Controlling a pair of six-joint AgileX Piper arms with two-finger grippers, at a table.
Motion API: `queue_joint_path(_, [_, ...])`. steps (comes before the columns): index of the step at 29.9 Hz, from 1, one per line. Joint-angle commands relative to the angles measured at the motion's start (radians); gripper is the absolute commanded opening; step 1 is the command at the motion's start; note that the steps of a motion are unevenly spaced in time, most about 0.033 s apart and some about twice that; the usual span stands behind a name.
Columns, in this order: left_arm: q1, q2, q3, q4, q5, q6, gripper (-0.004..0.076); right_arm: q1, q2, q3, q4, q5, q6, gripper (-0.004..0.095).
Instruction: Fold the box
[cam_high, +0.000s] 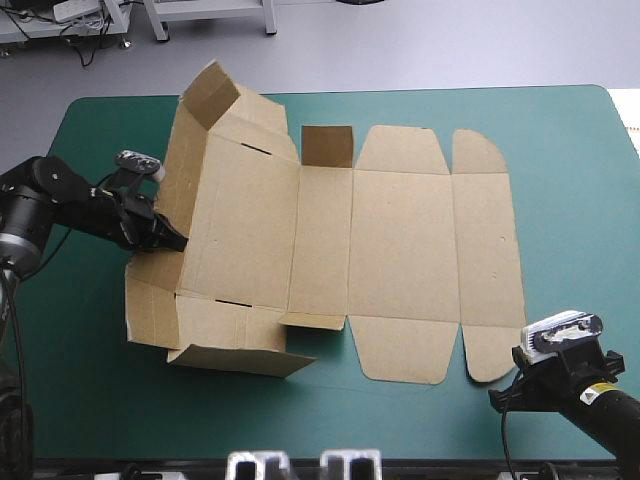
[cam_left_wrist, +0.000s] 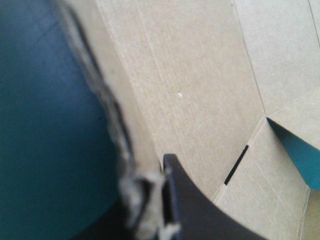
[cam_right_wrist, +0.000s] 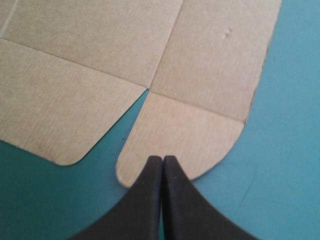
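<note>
Box sits centre-left on the teal-green desk: right part flat, left end partly raised. Left hand is nipped onto the left wall, board edge clamped between the black fingers, so it holds the box. Right hand holds nothing, fingers pressed together to one point at the rim of the rounded flap at the box's near right corner; can't tell if it touches or hovers. Risks, my judgement: (1) grip is close to the wall's edge, so any twist could let the board slip out. (2) Nothing visibly pins the flat panels, so a pull from the left could drag the whole sheet across the desk instead of hinging it at the score. (3) A raised wall pushed off-line may buckle away from its crease. (4) Near side wall only leans, and may drop back before it's tucked. Materials: matte brown corrugated board, faint ribbing along the panels, pressed score lines, thin cut slot near the wall's base. Edge at the left hand looks rough, though that view is blurred. End flaps are round-cornered, mid flaps tapered. Board looks stiff but light, desk surface smooth, low friction likely.
</note>
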Motion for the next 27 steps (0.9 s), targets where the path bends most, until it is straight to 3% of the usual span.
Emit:
queue_joint_path(1, [-0.132, -0.055, -0.098, 0.072, 0.063, 0.028, -0.001, -0.001, 0.007, -0.023, 0.019, -0.053, -0.011, -0.0019])
queue_joint_path(4, [-0.237, -0.055, -0.15, 0.22, 0.005, 0.018, -0.001, -0.001, 0.007, -0.023, 0.019, -0.053, -0.011, -0.0019])
queue_joint_path(16, [-0.597, 0.015, -0.159, 0.679, -0.424, 0.002, -0.001, -0.001, 0.007, -0.023, 0.026, -0.051, -0.003, -0.0019])
queue_joint_path(21, [-0.723, 0.066, -0.159, 0.907, -0.557, -0.009, -0.001, -0.001, 0.007, -0.023, 0.026, -0.051, -0.003, -0.0019])
queue_joint_path(27, [-0.804, 0.104, -0.163, 1.213, -0.668, -0.231, -0.001, -0.001, 0.007, -0.023, 0.026, -0.051, -0.003, -0.0019])
